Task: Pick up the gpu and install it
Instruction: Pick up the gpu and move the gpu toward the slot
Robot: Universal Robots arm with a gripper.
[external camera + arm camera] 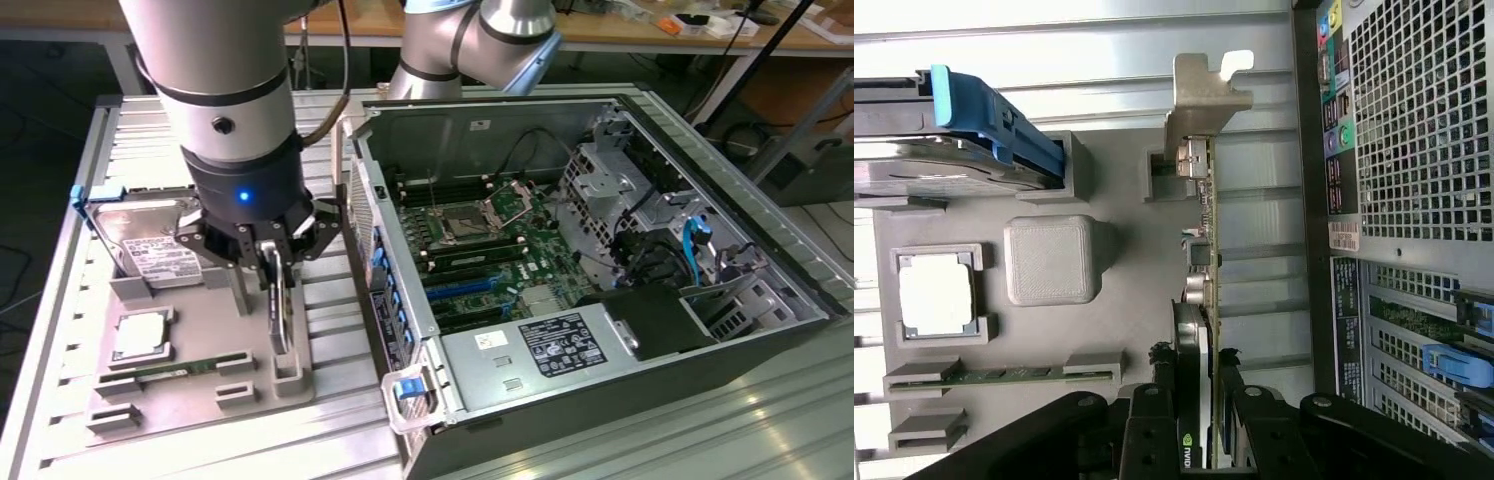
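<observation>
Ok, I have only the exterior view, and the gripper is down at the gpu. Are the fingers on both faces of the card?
Observer: Yes. In the wrist view the gripper has one finger against each face of the gpu.
Operator: Is its silver bracket free of the fixture already?
Observer: Yes, the silver bracket end is clear of the notch of the gray holder.
Operator: Which face has the green board?
Observer: The face toward the computer case; the black shroud faces the hard drive side.
</observation>
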